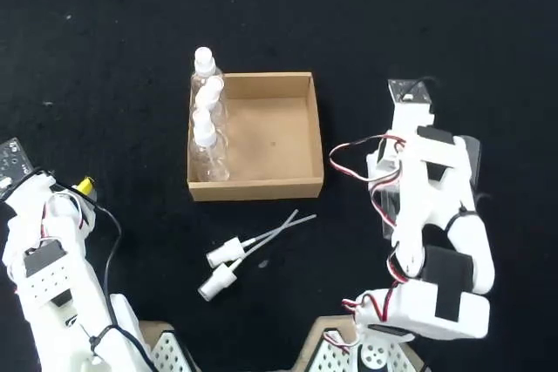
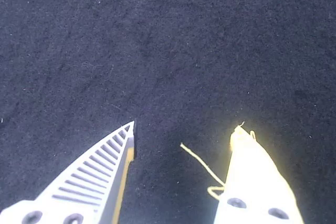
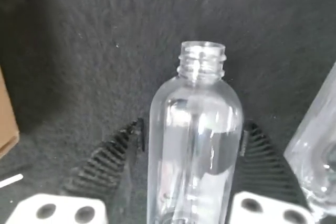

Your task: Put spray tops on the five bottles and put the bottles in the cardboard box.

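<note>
Three clear bottles [image 1: 207,124] with white spray tops stand along the left wall of the cardboard box [image 1: 261,187]. Two loose spray tops [image 1: 224,253] [image 1: 217,284] with long tubes lie on the black cloth in front of the box. My right gripper [image 3: 191,132] is closing on a clear bottle [image 3: 195,124] with a bare threaded neck, its black fingers [image 3: 123,148] on either side. In the high view that bottle [image 1: 389,211] sits under the right arm, right of the box. My left gripper [image 2: 185,127] is open over bare cloth at the table's near left.
Another clear bottle [image 3: 317,156] lies close beside the one between my right gripper's fingers. The left arm [image 1: 44,259] rests at the near left corner. Red and white cables [image 1: 349,163] loop off the right arm toward the box's right wall.
</note>
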`<state>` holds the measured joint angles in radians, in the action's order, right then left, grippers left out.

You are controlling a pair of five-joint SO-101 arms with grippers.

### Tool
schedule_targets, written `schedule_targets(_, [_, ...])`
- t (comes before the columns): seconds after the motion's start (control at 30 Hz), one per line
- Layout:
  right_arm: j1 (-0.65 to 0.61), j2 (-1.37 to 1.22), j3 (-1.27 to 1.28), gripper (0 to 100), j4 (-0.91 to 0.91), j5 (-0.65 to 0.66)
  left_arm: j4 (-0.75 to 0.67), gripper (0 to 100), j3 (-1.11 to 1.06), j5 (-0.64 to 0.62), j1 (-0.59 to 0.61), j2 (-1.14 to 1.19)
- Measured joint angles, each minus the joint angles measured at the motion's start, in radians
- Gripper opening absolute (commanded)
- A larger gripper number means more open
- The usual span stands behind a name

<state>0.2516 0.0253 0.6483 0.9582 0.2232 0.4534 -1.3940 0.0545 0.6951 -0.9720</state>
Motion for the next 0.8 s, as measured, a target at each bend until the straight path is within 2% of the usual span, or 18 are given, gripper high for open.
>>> schedule_targets(0.07, [0.0,0.0,0.0,1.0,0.0,0.0,0.0,21,0.0,0.0,0.0,0.0])
schedule_targets(0.13, [0.0,0.0,0.0,3.5,-0.009,0.014,0.0,21,0.0,0.0,0.0,0.0])
schedule_targets(0.3, [0.032,0.005,0.0,0.9,-0.031,0.08,0.0,21,0.0,0.0,0.0,0.0])
schedule_targets(0.47, [0.08,0.133,0.0,1.0,0.026,0.19,0.0,21,0.0,0.0,0.0,0.0])
schedule_targets(0.67, [-0.005,0.394,0.0,1.0,0.17,0.216,0.0,21,0.0,0.0,0.0,0.0])
schedule_targets(0.8, [-0.02,0.545,0.021,1.0,0.189,0.216,0.0,21,0.0,0.025,0.0,0.0])
